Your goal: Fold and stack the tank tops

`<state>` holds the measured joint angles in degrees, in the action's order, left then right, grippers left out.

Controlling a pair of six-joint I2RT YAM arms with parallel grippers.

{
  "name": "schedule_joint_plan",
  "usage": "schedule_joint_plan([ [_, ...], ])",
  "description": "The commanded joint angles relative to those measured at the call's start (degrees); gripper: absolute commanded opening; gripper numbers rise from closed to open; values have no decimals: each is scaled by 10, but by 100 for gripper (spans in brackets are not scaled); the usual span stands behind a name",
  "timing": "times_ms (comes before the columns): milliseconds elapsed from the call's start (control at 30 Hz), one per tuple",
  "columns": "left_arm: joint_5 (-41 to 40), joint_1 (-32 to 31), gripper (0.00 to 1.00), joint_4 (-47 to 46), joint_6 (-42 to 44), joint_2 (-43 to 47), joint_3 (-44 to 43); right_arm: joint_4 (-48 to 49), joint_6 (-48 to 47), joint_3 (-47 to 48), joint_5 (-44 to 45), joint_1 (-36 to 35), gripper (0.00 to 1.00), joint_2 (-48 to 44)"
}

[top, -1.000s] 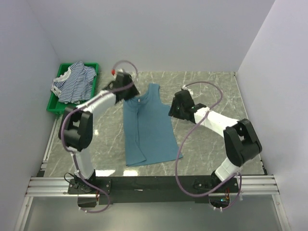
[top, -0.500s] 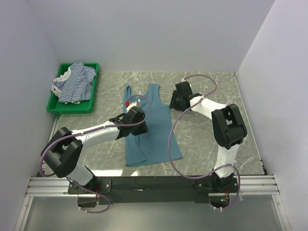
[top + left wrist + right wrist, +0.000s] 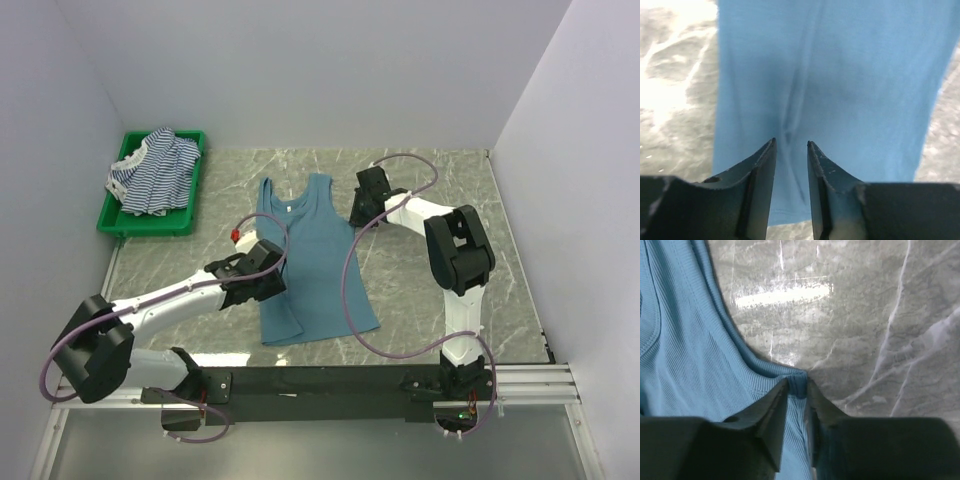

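One flat, ribbed teal tank top (image 3: 312,250), left fingers (image 3: 760,175) part open above it and right fingers (image 3: 767,420) closing on it.

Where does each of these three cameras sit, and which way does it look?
Top external: fixed above and behind the arms, looking down at the table; both whole arms show.
Left wrist: on the left arm's wrist, looking down on the teal tank top; the left gripper fills the bottom.
Right wrist: on the right arm's wrist, looking down at the top's armhole edge; the right gripper pinches it.
Shared: all three show the teal tank top.
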<state>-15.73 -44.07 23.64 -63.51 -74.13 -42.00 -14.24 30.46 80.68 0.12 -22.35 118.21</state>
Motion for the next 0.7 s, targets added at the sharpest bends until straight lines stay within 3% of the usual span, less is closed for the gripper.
schedule_joint_plan([
  [0, -36, -2, 38, 42, -40, 8, 17, -11, 0, 7, 8, -3, 27, 4],
  [67, -44, 1, 39, 54, -40, 1, 13, -10, 2, -2, 13, -2, 17, -1],
  [233, -62, 16, 39, 83, -30, -40, -1, 3, 14, -32, 22, 4, 6, -24],
  [400, -61, 46, 36, 72, 13, -83, -16, 22, 26, -77, 23, 16, 2, -47],
  [667, -111, 74, 34, 114, 90, -183, -120, 58, 45, -160, 13, 41, 0, -103],
])
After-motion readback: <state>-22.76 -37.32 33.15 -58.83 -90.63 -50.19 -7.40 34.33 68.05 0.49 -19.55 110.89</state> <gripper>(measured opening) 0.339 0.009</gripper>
